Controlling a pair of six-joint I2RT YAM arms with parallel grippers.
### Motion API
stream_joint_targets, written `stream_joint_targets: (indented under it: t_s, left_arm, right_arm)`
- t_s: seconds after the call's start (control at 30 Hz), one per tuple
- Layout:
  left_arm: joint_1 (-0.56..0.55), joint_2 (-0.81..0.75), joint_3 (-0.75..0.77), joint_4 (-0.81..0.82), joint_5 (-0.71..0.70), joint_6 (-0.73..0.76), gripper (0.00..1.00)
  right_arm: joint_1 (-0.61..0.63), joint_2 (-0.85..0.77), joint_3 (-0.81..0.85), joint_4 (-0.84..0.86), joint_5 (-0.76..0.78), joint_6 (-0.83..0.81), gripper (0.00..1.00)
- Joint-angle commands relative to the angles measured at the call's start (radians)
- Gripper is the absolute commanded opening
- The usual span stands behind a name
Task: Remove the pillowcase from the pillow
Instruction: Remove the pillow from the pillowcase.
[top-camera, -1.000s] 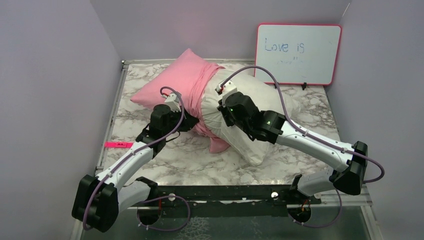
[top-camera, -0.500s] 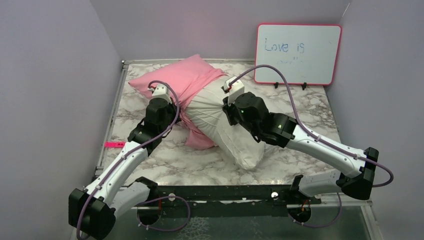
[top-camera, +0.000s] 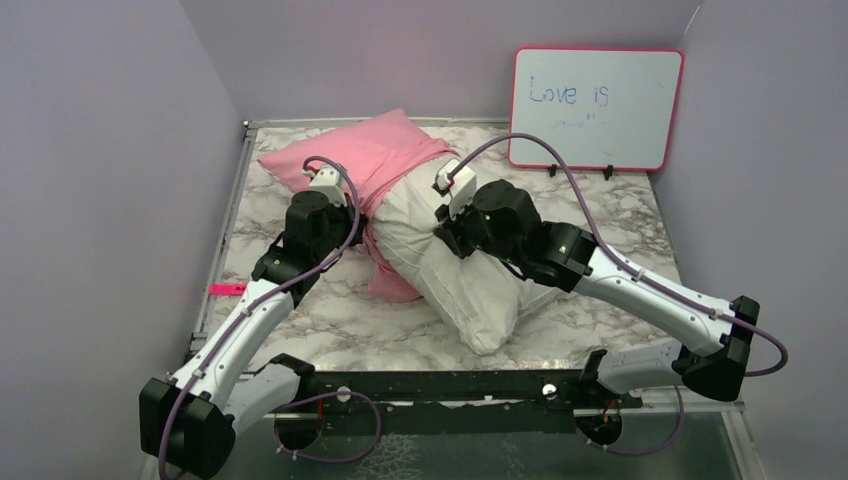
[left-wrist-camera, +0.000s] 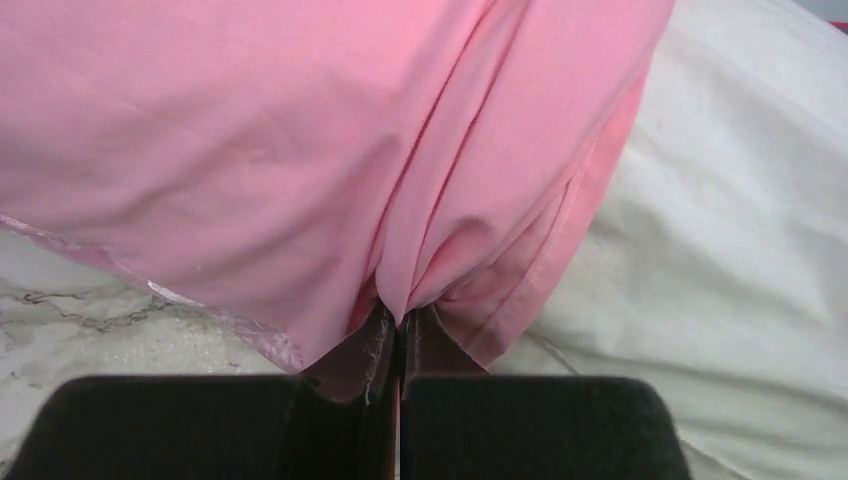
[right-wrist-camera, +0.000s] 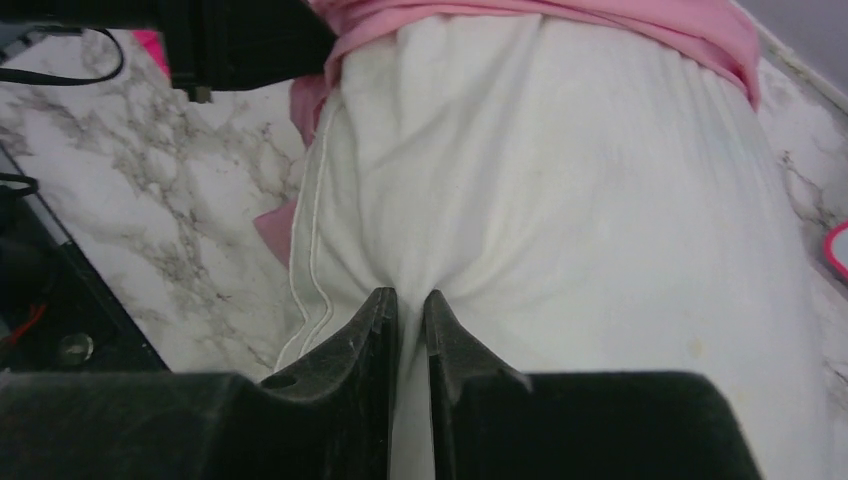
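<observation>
The white pillow (top-camera: 470, 290) lies slantwise on the marble table, its near half bare. The pink pillowcase (top-camera: 360, 155) covers its far-left half and bunches at the open edge. My left gripper (top-camera: 352, 222) is shut on a fold of the pillowcase (left-wrist-camera: 300, 150) near that open hem. My right gripper (top-camera: 445, 232) is opening on a pinch of the pillow's white fabric (right-wrist-camera: 560, 200) at its middle. The left wrist view shows the pillow (left-wrist-camera: 730, 250) beside the pink hem. The right wrist view shows the pillowcase (right-wrist-camera: 600, 15) across the top.
A whiteboard (top-camera: 596, 107) with a red frame leans on the back wall at the right. A pink tape strip (top-camera: 228, 289) lies at the table's left edge. Grey walls close in the table on both sides. The black front rail (top-camera: 450, 385) runs between the arm bases.
Over the last second my left gripper pulled the pillowcase back and to the left, baring more pillow. My right gripper then drew the pillow a little nearer and left.
</observation>
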Motion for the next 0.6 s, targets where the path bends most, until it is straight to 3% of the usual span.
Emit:
stream_joint_targets:
  t_s: [0.0,0.33,0.47,0.57]
  left_arm:
    - [0.001,-0.031,0.0,0.069,0.095,0.016,0.0]
    - [-0.017,-0.05,-0.001,0.094,0.126,-0.004,0.0]
    - [-0.017,-0.049,-0.002,0.111,0.138,-0.016,0.0]
    - [-0.017,-0.046,-0.012,0.123,0.139,-0.025,0.0]
  right_arm:
    - [0.008,0.015,0.075,0.056,-0.198,-0.007,0.21]
    - [0.043,0.019,0.002,0.162,-0.285,-0.084,0.55]
    - [0.149,-0.009,-0.134,0.338,-0.116,-0.219,0.68]
    - [0.193,0.036,-0.158,0.376,0.039,-0.289,0.7]
